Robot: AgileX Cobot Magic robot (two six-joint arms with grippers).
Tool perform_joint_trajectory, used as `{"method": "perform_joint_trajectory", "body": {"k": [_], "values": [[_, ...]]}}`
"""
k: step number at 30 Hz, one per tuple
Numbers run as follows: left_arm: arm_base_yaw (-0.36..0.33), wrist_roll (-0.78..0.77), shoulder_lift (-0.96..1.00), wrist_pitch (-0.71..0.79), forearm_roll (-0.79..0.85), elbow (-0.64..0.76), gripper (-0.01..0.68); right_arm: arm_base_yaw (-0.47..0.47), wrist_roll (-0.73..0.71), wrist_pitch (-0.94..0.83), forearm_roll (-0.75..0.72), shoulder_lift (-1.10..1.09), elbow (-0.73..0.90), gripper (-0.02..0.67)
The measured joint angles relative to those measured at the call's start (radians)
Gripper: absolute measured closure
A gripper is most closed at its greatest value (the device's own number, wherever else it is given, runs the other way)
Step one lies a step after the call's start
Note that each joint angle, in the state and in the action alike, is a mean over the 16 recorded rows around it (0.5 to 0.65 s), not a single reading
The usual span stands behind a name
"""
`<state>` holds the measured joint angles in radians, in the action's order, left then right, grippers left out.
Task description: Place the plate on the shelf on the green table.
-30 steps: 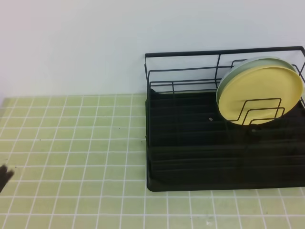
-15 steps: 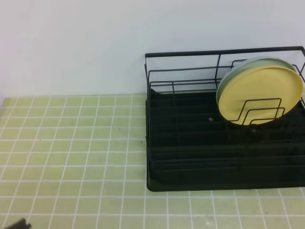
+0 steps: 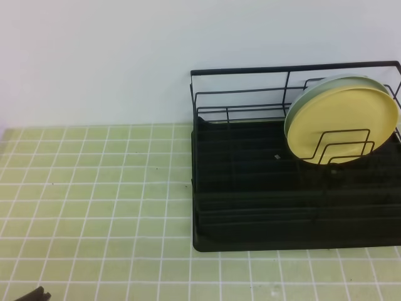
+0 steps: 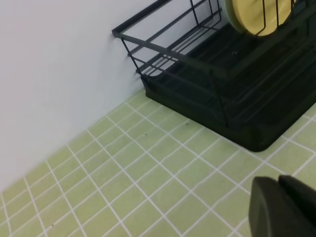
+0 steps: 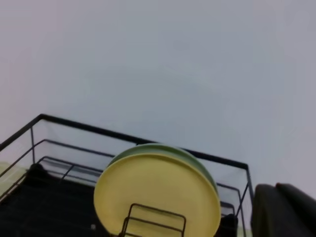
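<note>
Hands both clear of the plate (image 3: 344, 125), grip states unreadable.
It stands on edge in the shelf (image 3: 250, 207), nearest the right hand (image 5: 284, 212); left hand (image 4: 284, 207) sits over tabletop (image 3: 94, 188).

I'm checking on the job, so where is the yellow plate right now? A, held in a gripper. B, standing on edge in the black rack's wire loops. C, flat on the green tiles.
B: the yellow plate stands on edge in the wire loops of the black rack, in front of a pale blue-green plate.
</note>
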<state>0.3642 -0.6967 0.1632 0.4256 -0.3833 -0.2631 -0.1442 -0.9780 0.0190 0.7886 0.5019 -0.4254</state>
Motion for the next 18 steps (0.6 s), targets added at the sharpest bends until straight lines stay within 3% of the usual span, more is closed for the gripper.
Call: {"method": "perform_joint_trajectory", "body": {"k": [8,18], "values": [[0.0,0.0,0.0,-0.005,-0.014,0.0,0.674,0.0,-0.026,-0.114,0.0,0.002,0.0,0.65],[0.0,0.0,0.0,-0.006,-0.014,0.0,0.674,0.0,-0.055,-0.099,0.0,0.003,0.0,0.65]]}}
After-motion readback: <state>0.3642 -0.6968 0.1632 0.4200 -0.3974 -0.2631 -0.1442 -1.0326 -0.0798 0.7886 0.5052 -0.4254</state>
